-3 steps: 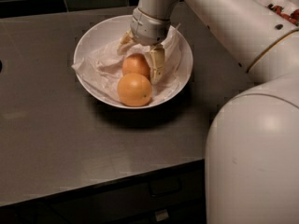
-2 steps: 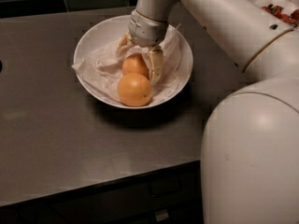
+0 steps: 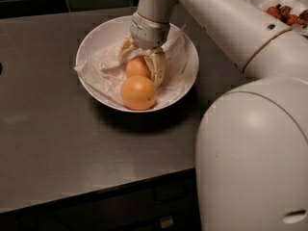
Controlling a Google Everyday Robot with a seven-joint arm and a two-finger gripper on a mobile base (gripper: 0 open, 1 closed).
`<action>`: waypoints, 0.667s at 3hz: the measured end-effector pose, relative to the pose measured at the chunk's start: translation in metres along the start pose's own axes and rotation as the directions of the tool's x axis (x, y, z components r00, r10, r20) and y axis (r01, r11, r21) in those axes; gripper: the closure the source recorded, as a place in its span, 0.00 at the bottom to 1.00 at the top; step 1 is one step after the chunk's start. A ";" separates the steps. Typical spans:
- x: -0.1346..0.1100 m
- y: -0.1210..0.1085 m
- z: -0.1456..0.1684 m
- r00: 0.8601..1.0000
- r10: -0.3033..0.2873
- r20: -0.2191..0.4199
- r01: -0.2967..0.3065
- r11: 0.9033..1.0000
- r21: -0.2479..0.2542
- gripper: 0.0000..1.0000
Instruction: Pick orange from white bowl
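The white bowl stands on the dark table, lined with crumpled white paper. Two oranges lie in it. The smaller, paler orange sits at the middle, and the larger, brighter one lies just in front, touching it. My gripper reaches down into the bowl from above. Its fingers stand on either side of the smaller orange and press on it. That orange still rests on the paper.
A second white bowl with red fruit stands at the top right, behind my arm. My white base fills the lower right. The table's front edge runs across the bottom.
The gripper has shifted very slightly to the left around the smaller orange. Both oranges lie where they did.
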State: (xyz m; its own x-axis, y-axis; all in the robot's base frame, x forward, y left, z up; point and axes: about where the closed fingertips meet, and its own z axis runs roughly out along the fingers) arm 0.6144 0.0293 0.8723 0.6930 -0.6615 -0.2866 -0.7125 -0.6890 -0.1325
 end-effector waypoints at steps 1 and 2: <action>0.003 -0.005 0.003 1.000 -0.005 -0.001 0.005 1.000 -0.005 0.23; 0.004 -0.010 0.007 1.000 -0.013 0.001 0.013 1.000 -0.009 0.23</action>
State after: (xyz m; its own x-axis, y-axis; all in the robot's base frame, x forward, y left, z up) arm 0.6236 0.0362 0.8658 0.7019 -0.6525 -0.2856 -0.7027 -0.7000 -0.1274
